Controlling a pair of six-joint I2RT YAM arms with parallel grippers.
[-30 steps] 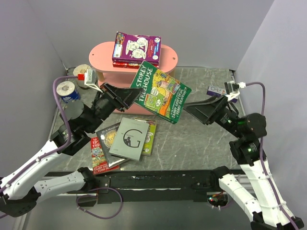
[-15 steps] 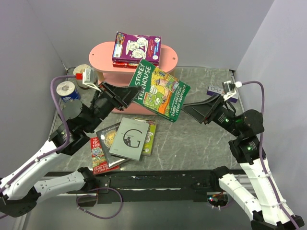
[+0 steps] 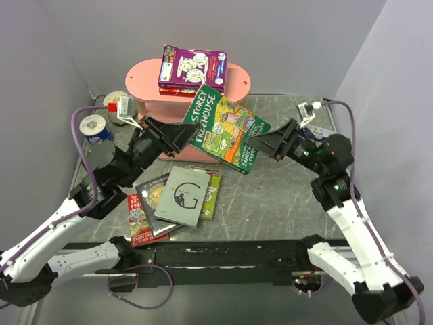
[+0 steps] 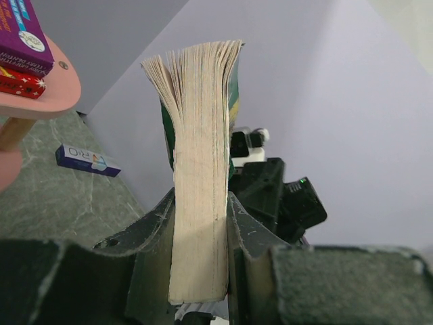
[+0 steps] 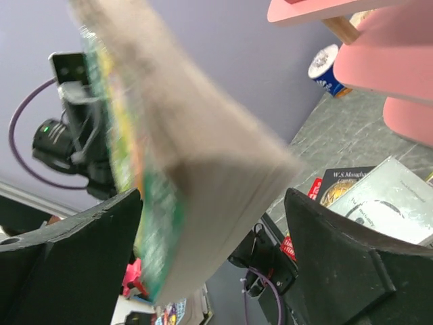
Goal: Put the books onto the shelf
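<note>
**Books: green book (image 3: 226, 128) in the air between two grippers, others on counter (image 3: 284, 196) and shelf (image 3: 145, 74)**

Nearest the arm bases, a loose pile lies flat on the counter. The grey book (image 3: 181, 195) with a big "G" is on top. A dark book (image 3: 152, 196) sticks out at its left and a lime-green book (image 3: 211, 193) at its right. A red book (image 3: 139, 220) is lowest and nearest.

Above and beyond the pile, the green book is off the counter and tilted, cover facing the top camera. The left gripper (image 3: 181, 135) is clamped narrow on its left edge. In the left wrist view both fingers (image 4: 152, 223) press the page block, and the pages fan out at the far end. The right gripper (image 3: 260, 143) is at the book's lower right corner with its jaws wide, one either side of the corner. The right wrist view is blurred, so I can't tell whether they touch the book.

Behind the book stands the pink shelf. A purple book (image 3: 191, 66) lies flat on its top board, stacked on a red-edged book (image 3: 181, 89).

A blue-and-white cylinder (image 3: 93, 127) stands on the counter left of the shelf. A white-and-blue box (image 4: 88, 159) lies flat at the far right, by the wall.
</note>
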